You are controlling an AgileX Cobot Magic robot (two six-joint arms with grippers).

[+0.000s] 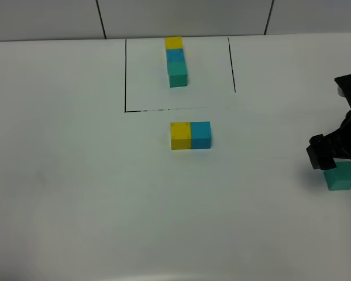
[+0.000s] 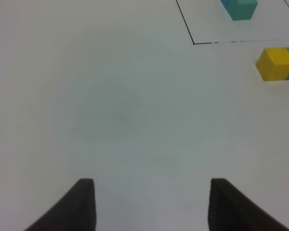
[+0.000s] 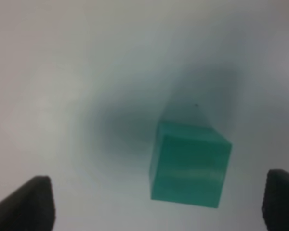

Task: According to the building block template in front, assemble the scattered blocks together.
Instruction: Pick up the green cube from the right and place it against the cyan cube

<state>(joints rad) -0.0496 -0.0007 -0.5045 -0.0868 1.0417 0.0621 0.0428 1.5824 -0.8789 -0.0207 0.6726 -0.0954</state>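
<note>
White desk (image 1: 76, 205) fills the workspace; a grey tiled wall (image 1: 181, 17) with dark joints runs along its far edge. A thin black rectangular outline (image 1: 126, 76) is drawn on the desk near the wall.

1. Reference part. The building block template (image 1: 176, 61), a joined row of three small cubes, lies inside the outline. The row points away from the wall: yellow cube at the far end, blue in the middle, teal-green at the near end.

2. Loose parts.
- The small yellow matte cube (image 1: 180, 136) sits just outside the near edge of the outline.
- The small sky-blue matte cube (image 1: 200, 135) sits directly to its right in the exterior high view. The two are side by side with faces touching.
- The small teal-green matte cube (image 1: 341, 176) rests on the desk at the right edge of that view, well apart from the other two.

3. Right gripper (image 3: 161, 174). It hangs directly over the teal-green cube. The jaws stand wide apart, one on each side of the cube. The wrist picture is blurred, but a gap shows on both sides and no contact is visible.

4. Left gripper (image 2: 151, 182). It appears only in its wrist view. The jaws are parted with bare desk between them, and they grip nothing. The yellow cube and the teal-green end of the template lie well ahead of it.
</note>
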